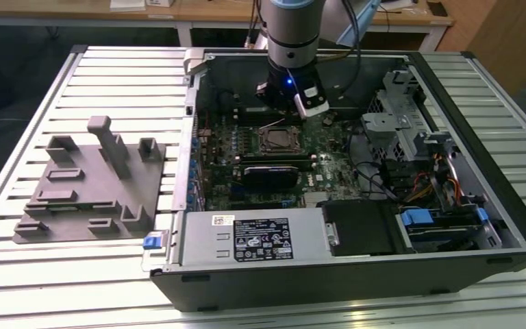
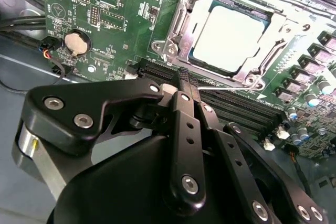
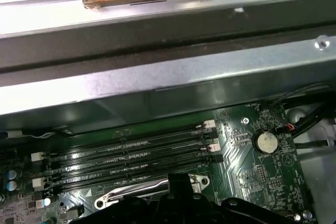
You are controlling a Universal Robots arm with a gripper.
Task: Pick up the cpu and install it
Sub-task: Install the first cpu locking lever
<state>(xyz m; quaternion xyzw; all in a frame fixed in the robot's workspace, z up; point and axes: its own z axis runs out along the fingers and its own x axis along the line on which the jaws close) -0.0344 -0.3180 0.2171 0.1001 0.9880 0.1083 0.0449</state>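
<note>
While the cpu (image 2: 231, 38) sits in its socket frame (image 2: 181, 35), the closed, empty gripper (image 2: 186, 85) hovers over memory slots (image 2: 236, 103).

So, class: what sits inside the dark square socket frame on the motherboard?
The cpu lies flat inside the socket frame, pale metal top up. The socket contacts beneath it are covered. The claw hovers beside the frame, holding nothing.

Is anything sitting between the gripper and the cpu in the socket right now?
Nothing visible does. In the second wrist view the cpu lies flat in the socket frame, its pale top uncovered, and the shut gripper hangs over the memory slots beside it.
</note>
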